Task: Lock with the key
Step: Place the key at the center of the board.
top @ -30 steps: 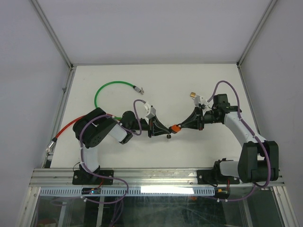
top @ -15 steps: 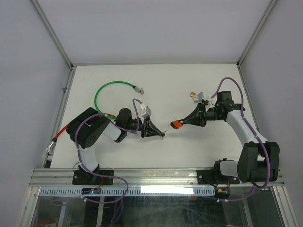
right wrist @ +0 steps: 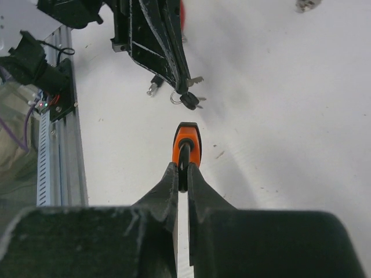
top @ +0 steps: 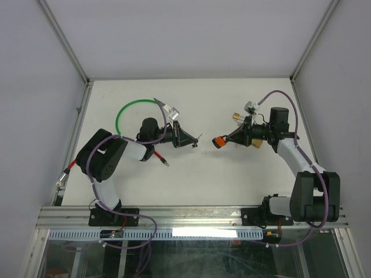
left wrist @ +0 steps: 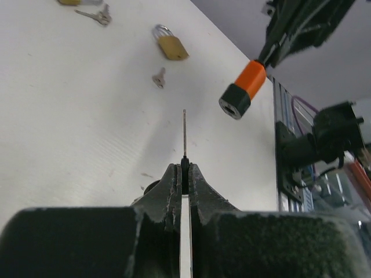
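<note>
Your white table (top: 203, 98) is bounded by a metal frame on the left, far and right sides, with the aluminium rail (top: 191, 215) along the near edge. The bare stretch in the middle is where both arms meet. A green cable (top: 130, 107) loops behind the left arm, and a red cable (top: 72, 165) runs off the left edge. Beyond the meeting point the left wrist view shows you a brass padlock (left wrist: 170, 47) lying flat, with a loose key (left wrist: 159, 77) just beside it.

Your left gripper (top: 194, 142) is clamped tight on the key (left wrist: 184, 133). The key's head is pinched between the jaws and its thin blade points straight ahead. The right wrist view shows a small ring hanging at that key's head.

Your right gripper (top: 225, 141) is closed narrow on the orange lock (top: 218, 142), gripping the black shackle so that the black end faces the left arm.

Key tip and black end are near each other but apart. In the left wrist view the lock sits off to the right of the blade's line.
</note>
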Available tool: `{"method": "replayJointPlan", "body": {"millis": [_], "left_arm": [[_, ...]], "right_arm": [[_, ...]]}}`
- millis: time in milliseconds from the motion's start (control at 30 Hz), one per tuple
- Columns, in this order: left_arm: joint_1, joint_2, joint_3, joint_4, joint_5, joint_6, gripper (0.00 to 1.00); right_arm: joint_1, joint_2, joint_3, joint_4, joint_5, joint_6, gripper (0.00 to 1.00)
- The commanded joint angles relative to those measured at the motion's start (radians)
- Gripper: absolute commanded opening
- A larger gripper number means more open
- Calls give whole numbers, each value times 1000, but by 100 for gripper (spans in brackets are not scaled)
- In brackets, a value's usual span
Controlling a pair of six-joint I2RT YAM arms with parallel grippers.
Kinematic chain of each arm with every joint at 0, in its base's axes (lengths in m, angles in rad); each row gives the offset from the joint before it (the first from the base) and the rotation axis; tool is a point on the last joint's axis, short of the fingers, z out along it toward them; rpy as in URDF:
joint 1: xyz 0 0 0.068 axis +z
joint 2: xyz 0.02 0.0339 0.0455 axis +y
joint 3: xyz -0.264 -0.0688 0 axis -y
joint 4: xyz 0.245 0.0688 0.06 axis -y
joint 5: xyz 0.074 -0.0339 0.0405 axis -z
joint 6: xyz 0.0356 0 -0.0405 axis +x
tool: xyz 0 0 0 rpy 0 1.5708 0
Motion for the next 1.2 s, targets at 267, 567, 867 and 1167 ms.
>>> {"method": "replayJointPlan", "body": {"millis": [267, 567, 867, 1167], "left_arm": [[5, 123, 335, -241, -281, -125, 0], [8, 352, 649, -403, -351, -125, 5], [8, 455, 815, -541, -417, -84, 8], [12, 448, 823, -598, -462, -34, 26]], "right_arm": [[12, 290, 111, 480, 289, 715, 0], [38, 635, 447, 315, 320, 770, 0], [72, 794, 642, 186, 374, 701, 0], [90, 834, 738, 28, 431, 573, 24]]}}
